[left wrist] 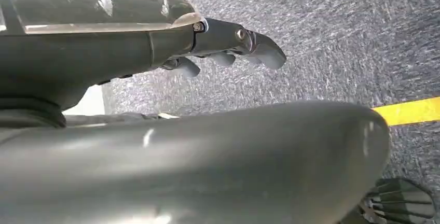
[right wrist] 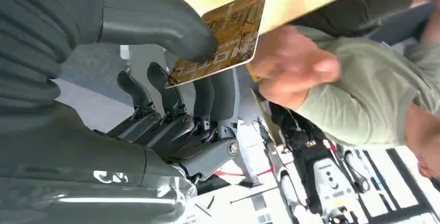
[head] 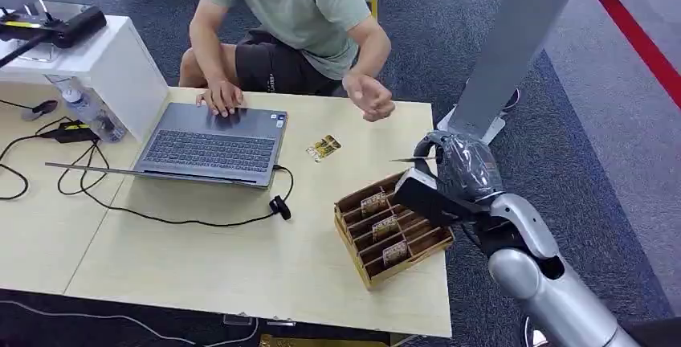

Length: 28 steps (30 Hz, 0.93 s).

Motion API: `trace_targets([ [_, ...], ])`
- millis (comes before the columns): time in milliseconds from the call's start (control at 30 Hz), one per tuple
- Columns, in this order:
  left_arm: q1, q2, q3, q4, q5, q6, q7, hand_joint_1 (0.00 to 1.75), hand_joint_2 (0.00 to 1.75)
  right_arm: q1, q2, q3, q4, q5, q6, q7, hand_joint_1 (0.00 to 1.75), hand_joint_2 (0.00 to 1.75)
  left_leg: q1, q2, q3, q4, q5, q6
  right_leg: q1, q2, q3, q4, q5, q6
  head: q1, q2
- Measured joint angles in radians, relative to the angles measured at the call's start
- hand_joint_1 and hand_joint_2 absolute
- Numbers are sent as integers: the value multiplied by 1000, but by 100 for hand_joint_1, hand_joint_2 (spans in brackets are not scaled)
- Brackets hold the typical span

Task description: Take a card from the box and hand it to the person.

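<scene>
Card [right wrist: 223,37], edge-on in the head view, shows its gold face at the right wrist, pinched by the right hand [right wrist: 171,79] near the person's hand [head: 369,96]; left hand [left wrist: 228,47] hangs with its grip unclear.

Pale wood-grain table [head: 241,267], matt and smooth. Near its right front corner, a box [head: 391,230] of thin brown wood, unvarnished, with slotted dividers. Above the box, right hand [head: 458,172] in glossy dark plastic with a shine on its back, on a silver satin-metal forearm; in the right wrist view, ribbed grey rubbery cover and matt grey thumb pinching a glossy gold-printed card [right wrist: 223,40], plastic-looking. Left of the box, laptop [head: 213,144] in brushed grey metal. Beyond the table, person [head: 297,10] in soft matt green cloth. Under the left hand [left wrist: 228,45], smooth grey with a metal screw, rough speckled grey carpet [left wrist: 337,37].
</scene>
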Motion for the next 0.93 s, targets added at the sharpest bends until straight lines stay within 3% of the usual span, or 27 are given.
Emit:
trace_targets([
  [233, -16, 0, -14, 0, -1, -3, 12, 0, 0, -160, 91, 39, 207, -12, -54, -71, 150, 175, 0, 0, 0, 0, 0, 0, 0, -1, 0, 1, 0, 0, -1, 0],
  [433, -25, 0, -25, 0, -2, 0, 12, 0, 0, -247, 172, 71, 373, -6, -82, -87, 150, 175, 0, -1, -1, 0, 1, 0, 0, -1, -1, 1, 0, 0, -1, 0],
  [633, -28, 0, -27, 0, -2, 0, 12, 0, 0, -282, 217, 90, 471, -3, -89, -90, 150, 175, 0, -1, -1, 0, 1, 0, 0, -1, -1, 1, 0, 0, -1, 0],
  [667, -28, 0, -27, 0, -2, 0, 12, 0, 0, -284, 220, 91, 482, -2, -91, -90, 0, 175, 0, -1, -1, 0, 1, 0, 0, -1, -1, 1, 0, 0, 0, 0],
  [933, -25, 0, -42, 0, -12, 4, 4, 0, 0, -294, 234, 100, 532, 11, -95, -90, 0, 175, 0, -1, -1, 0, 1, 0, 0, -1, -2, 1, 0, 0, 0, 0],
])
